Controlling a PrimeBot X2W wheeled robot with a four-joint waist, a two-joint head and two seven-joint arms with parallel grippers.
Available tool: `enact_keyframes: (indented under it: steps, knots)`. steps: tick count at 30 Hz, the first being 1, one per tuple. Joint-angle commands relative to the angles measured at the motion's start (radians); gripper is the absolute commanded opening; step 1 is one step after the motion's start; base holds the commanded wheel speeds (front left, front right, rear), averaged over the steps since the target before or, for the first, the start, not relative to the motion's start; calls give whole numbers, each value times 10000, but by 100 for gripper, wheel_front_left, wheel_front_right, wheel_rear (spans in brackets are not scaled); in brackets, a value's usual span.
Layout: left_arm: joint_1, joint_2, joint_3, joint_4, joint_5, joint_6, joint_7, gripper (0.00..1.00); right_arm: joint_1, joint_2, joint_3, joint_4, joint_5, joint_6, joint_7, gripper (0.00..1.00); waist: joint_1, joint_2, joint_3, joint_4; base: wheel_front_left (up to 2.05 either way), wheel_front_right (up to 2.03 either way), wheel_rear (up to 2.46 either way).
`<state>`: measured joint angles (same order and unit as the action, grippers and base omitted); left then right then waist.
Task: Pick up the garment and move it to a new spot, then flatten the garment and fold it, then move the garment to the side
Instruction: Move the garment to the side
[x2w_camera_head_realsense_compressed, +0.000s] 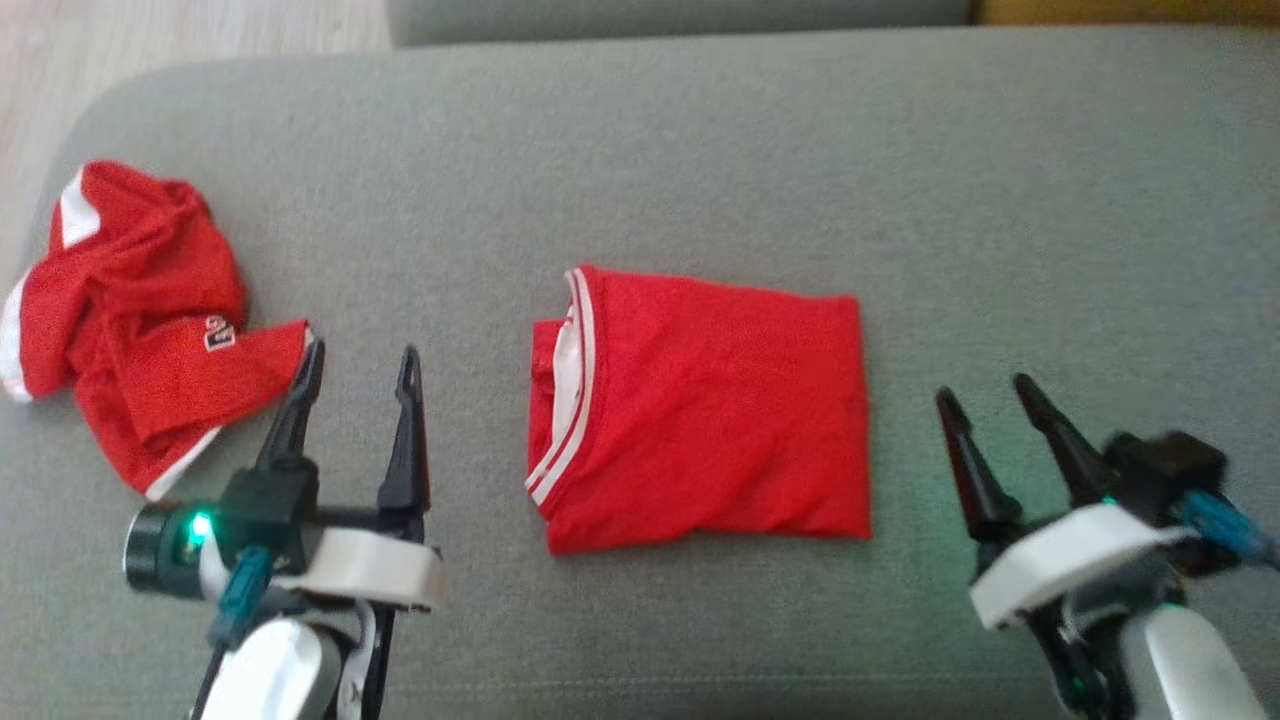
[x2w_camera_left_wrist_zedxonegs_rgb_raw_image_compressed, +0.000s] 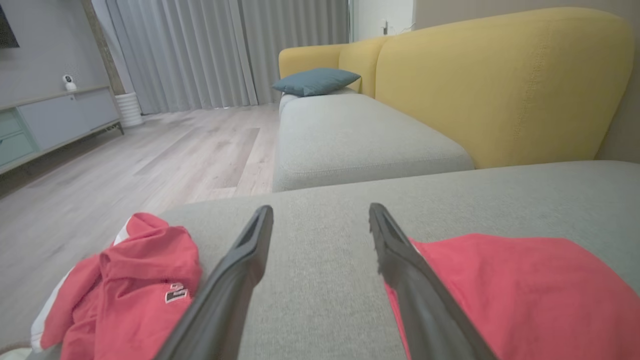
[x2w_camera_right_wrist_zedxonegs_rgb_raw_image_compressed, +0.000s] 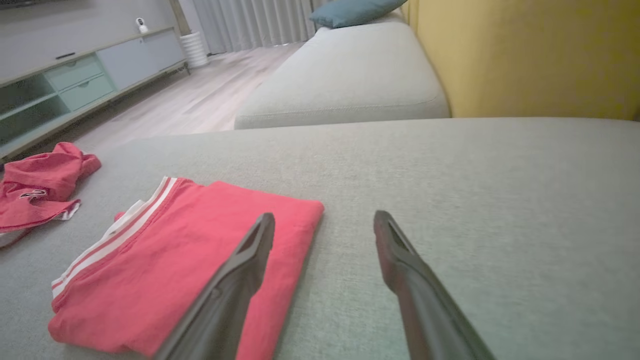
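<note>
Folded shirt (x2w_camera_head_realsense_compressed: 710, 410): red, lying flat near the middle of the grey sofa seat (x2w_camera_head_realsense_compressed: 700, 150), in a rough rectangle. Its white-striped collar (x2w_camera_head_realsense_compressed: 575, 390) faces the robot's left. The near and right edges are fairly straight.

Crumpled jersey (x2w_camera_head_realsense_compressed: 140, 320): red with white trim and a small badge, bunched at the seat's left end, well apart from the folded shirt.

Left hand (x2w_camera_head_realsense_compressed: 361, 350): fingers spread wide, holding nothing. It sits between the two garments, one fingertip just beside the jersey's edge and the other near the shirt's collar side. It touches neither cloth.

Right hand (x2w_camera_head_realsense_compressed: 982, 388): fingers parted, holding nothing. It is over bare seat just right of the shirt's right edge and tilted toward it.

Surroundings, from the left wrist view: a second grey seat with a yellow backrest (x2w_camera_left_wrist_zedxonegs_rgb_raw_image_compressed: 500, 85) and a blue pillow (x2w_camera_left_wrist_zedxonegs_rgb_raw_image_compressed: 316, 81), a pale wood floor (x2w_camera_left_wrist_zedxonegs_rgb_raw_image_compressed: 150, 155), grey curtains (x2w_camera_left_wrist_zedxonegs_rgb_raw_image_compressed: 200, 50) and a low cabinet (x2w_camera_left_wrist_zedxonegs_rgb_raw_image_compressed: 55, 120).
</note>
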<state>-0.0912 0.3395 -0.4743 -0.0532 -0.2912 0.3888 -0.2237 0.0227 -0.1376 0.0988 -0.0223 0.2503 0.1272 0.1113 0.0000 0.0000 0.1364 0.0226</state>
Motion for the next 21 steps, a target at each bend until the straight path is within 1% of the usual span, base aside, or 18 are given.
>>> enact_keyframes:
  steps: [1, 5, 10, 12, 15, 16, 17, 18, 21]
  knots:
    - [-635, 82, 340, -193, 161, -33, -123, 100, -569, -146, 394, -11, 131, 35, 56, 100, 0, 0, 471, 300, 0, 0, 0]
    - [-1126, -138, 252, -26, 319, -136, -255, 100, -1367, -64, 881, 1225, 336, 35, 392, 100, 0, 0, 924, 563, 0, 0, 0]
    - [-1565, -440, 187, 114, 542, -262, -356, 100, -2090, 134, 1030, 2654, 456, 35, 1067, 100, 0, 0, 1249, 837, 0, 0, 0]
    - [-1652, -540, 203, 121, 634, -287, -370, 100, -2283, 190, 1053, 3124, 443, 35, 1421, 100, 0, 0, 1306, 908, 0, 0, 0]
    - [-1715, -672, 293, 8, 780, -336, -376, 100, -2480, 243, 1376, 3562, 657, 35, 1988, 100, 0, 0, 1344, 955, 0, 0, 0]
    - [-1704, -700, 328, -16, 822, -356, -377, 100, -2532, 232, 1502, 3589, 744, 35, 2067, 95, 0, 0, 1350, 955, 0, 0, 0]
    - [-1693, -724, 368, -53, 871, -374, -377, 100, -2569, 206, 1596, 3589, 831, 35, 2107, 24, 0, 0, 1360, 946, 0, 0, 0]
    - [-1678, -747, 411, -82, 915, -390, -378, 100, -2597, 166, 1669, 3560, 900, 35, 2106, 0, 0, 0, 1366, 925, 0, 0, 0]
    - [-1608, -786, 567, -171, 1058, -408, -379, 100, -2658, 5, 1861, 3220, 966, 35, 1770, 0, 0, 0, 1355, 738, 0, 0, 0]
